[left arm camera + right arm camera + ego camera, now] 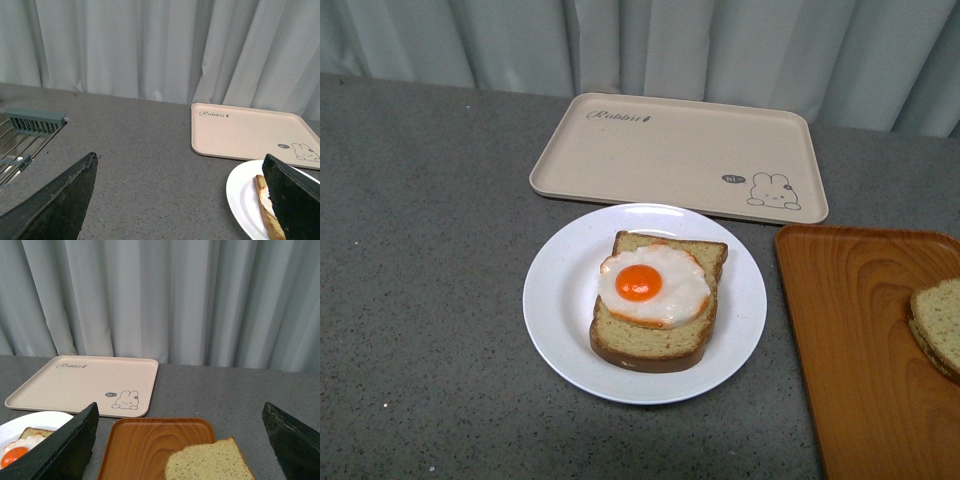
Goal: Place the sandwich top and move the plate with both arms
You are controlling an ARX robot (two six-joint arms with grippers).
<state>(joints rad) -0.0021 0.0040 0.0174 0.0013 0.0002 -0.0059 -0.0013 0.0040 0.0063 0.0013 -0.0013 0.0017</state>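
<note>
The white plate (552, 300) sits mid-table and carries a thick bread slice (655, 345) topped with a fried egg (653, 285). The sandwich top (940, 322), tan and speckled, lies on the orange tray (855, 340) at the right edge. Neither arm shows in the front view. My left gripper (180, 165) is open above bare table, with the plate (244, 192) beside one of its fingers. My right gripper (181, 412) is open too, hovering over the orange tray (145, 445), and the sandwich top (210, 462) lies well below its fingers, untouched.
A beige rabbit tray (670, 150) lies behind the plate, near the grey curtain. A metal rack (22, 137) sits on the left part of the table. Grey countertop (420, 300) stretches left of the plate.
</note>
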